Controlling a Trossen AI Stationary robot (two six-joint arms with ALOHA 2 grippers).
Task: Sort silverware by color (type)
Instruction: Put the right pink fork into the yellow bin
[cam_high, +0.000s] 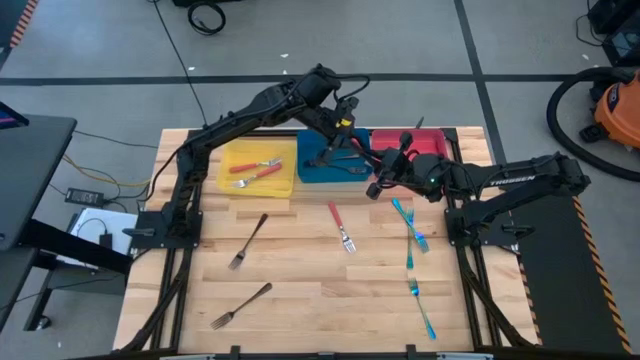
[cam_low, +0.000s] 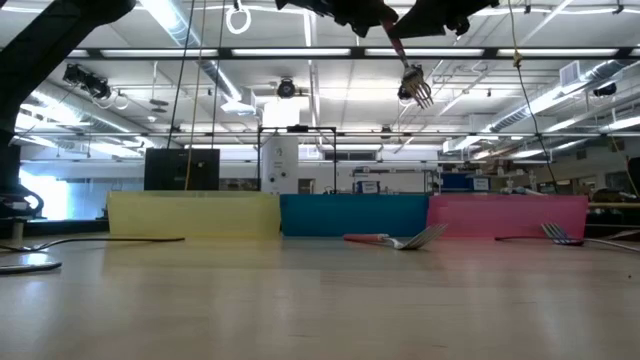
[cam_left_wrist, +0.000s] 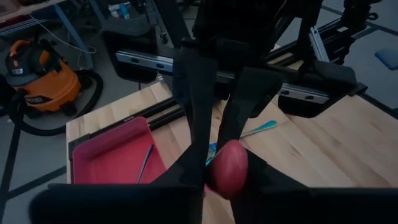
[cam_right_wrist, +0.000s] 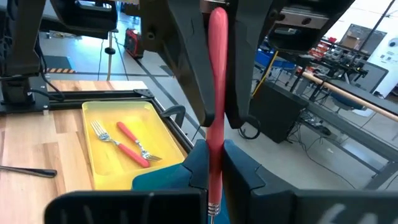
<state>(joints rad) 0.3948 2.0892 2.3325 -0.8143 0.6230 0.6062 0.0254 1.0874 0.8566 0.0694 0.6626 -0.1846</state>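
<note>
grey fork (cam_high: 240, 305) nearest | both tools (cam_high: 352, 130) (cam_high: 382, 180) clamp red fork (cam_right_wrist: 217, 93) over blue bin (cam_high: 312, 168)

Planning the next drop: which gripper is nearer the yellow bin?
Left. The left gripper hangs over the blue bin, toward its red-bin side; the right gripper is right beside it, slightly farther from the yellow bin.

Even, bright light falls from long ceiling strip lamps (cam_low: 300, 55), which flare white in the low view. The desk (cam_high: 300, 290) shows only soft, faint shadows under the forks. In both wrist views the dark fingers (cam_left_wrist: 193, 112) sit blurred and underexposed up close, and the red handle (cam_right_wrist: 216, 93) between them is soft.
</note>
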